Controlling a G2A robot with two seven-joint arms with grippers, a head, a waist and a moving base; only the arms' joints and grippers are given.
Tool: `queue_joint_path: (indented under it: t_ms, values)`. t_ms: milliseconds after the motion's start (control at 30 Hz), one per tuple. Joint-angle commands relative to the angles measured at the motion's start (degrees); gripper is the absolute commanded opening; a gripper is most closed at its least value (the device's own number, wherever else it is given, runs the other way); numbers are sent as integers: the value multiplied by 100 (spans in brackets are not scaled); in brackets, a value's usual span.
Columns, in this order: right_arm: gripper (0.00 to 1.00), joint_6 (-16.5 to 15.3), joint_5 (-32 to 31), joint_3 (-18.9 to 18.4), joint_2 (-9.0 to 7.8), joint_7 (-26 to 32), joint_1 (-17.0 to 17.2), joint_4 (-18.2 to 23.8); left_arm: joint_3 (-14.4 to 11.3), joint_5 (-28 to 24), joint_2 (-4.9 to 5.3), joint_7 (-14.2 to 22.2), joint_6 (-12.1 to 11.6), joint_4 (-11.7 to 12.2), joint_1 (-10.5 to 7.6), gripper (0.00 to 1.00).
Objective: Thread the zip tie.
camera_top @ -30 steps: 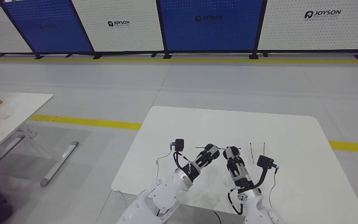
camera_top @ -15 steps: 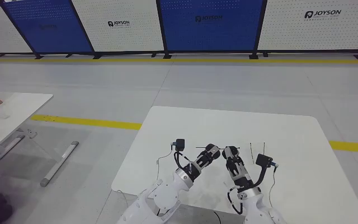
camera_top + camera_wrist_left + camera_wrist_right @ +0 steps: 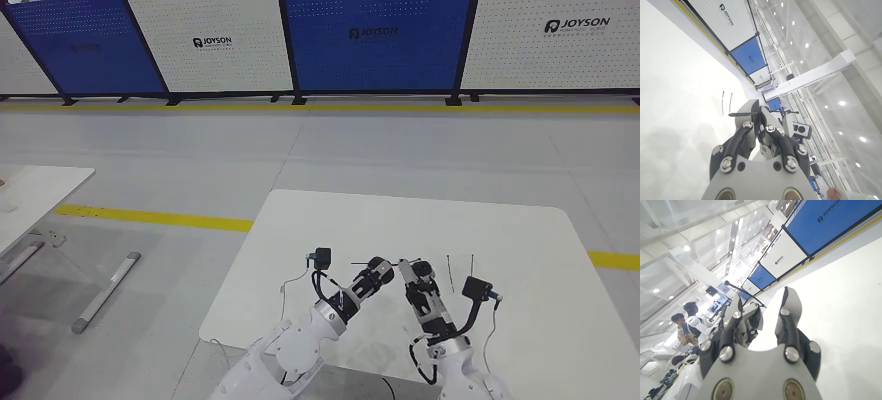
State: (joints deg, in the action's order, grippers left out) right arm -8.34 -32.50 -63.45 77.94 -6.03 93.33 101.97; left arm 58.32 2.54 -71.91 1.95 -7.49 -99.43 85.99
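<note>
Two robot arms meet above the near half of a white table [image 3: 500, 230]. The left gripper [image 3: 758, 108] is clamped shut on a black zip tie [image 3: 742, 114], pinched partway along so both ends stick out sideways in the air. The right gripper [image 3: 762, 292] has its jaws spread wide with nothing between them, just beside the tie. Over the last second the right gripper has opened its jaws, probably lining up to take an end, so threading has not yet begun. Two spare zip ties [image 3: 450, 268] lie side by side between the right arm and the table's right edge
</note>
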Motion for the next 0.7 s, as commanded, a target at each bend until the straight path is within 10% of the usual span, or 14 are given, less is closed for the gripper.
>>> queue_joint_path:
  t_ms: [0,200,667]
  values:
    - [37,-27,-14,-24,-3,-67,39,22,0,8,-1,-4,3,1,-1,0]
    - [3,-59,2,-65,-5,-139,90,56,-13,37,-3,16,2,-1,3,0]
    - [0,57,-83,-34,4,-27,20,-12,-31,139,-1,-4,-103,-28,64,0]
